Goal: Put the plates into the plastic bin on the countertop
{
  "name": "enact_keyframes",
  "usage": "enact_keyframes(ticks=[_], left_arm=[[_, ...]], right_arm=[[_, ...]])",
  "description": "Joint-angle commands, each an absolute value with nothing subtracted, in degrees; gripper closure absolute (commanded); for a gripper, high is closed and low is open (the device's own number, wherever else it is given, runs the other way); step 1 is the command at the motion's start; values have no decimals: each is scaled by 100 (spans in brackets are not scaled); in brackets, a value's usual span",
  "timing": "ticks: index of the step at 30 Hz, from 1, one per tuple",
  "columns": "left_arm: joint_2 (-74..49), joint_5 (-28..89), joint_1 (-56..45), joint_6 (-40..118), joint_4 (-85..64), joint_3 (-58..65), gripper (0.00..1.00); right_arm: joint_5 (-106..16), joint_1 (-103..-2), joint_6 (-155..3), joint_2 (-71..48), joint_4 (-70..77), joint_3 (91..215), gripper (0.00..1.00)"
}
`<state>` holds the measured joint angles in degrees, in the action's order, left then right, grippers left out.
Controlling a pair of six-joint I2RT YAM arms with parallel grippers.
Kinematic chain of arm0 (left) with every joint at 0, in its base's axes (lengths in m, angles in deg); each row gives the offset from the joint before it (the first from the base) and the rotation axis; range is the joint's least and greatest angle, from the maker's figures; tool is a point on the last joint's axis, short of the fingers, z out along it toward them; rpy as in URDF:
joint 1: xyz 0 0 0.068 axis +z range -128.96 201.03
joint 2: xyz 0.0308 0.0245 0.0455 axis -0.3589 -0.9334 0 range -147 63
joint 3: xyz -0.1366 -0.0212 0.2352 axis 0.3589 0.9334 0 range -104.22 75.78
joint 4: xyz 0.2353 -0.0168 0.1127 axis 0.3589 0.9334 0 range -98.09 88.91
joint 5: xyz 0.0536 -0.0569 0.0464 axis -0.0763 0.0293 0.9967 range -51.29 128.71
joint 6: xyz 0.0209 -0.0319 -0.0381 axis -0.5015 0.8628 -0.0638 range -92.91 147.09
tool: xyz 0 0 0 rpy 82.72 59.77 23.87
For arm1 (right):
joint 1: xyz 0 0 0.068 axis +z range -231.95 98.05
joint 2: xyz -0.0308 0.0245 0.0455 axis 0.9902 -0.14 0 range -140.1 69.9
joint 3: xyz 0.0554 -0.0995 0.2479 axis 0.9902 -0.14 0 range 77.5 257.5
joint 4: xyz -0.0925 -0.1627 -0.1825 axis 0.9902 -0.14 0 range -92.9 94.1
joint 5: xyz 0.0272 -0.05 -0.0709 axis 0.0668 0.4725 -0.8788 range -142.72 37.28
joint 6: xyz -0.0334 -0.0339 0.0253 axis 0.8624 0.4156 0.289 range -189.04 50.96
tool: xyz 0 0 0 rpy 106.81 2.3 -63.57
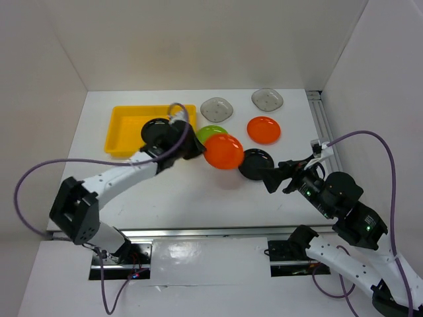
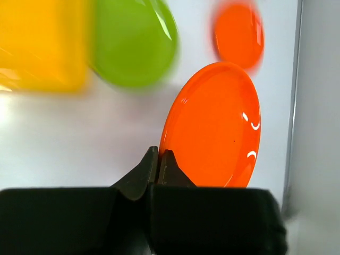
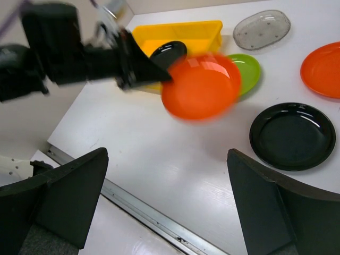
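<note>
My left gripper (image 1: pixel 198 148) (image 2: pixel 159 154) is shut on the rim of an orange plate (image 1: pixel 223 150) (image 2: pixel 215 127) (image 3: pixel 199 87) and holds it tilted above the countertop (image 1: pixel 185 191), right of the yellow plastic bin (image 1: pixel 122 132) (image 3: pixel 175 31). One black plate (image 1: pixel 155 130) (image 3: pixel 167 53) lies in the bin. A lime green plate (image 1: pixel 210 134) (image 2: pixel 133 45) (image 3: pixel 245 71) rests just behind the held one. My right gripper (image 1: pixel 274 177) (image 3: pixel 167 159) hangs open and empty beside a second black plate (image 1: pixel 254 163) (image 3: pixel 292 135).
Another orange plate (image 1: pixel 264 130) (image 3: pixel 323 69) lies at the right, and two grey plates (image 1: pixel 217 109) (image 1: pixel 266 100) sit near the back wall. A metal rail (image 1: pixel 198 232) runs along the front edge. White walls close in three sides.
</note>
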<state>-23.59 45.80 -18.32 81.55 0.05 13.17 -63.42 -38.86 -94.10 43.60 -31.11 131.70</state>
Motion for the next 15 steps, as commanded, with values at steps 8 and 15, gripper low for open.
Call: enact_keyframes(ticks=[8,15], left_arm=[[-1935,5620,1090,8352,1038,520,100],[-3042,5057,1909,7894,342,274,100]], right_arm=[[-6099,-3897,-9409,4186,-2272,12743,0],[-6046,-3897,-9409,4134,-2095,12628,0]])
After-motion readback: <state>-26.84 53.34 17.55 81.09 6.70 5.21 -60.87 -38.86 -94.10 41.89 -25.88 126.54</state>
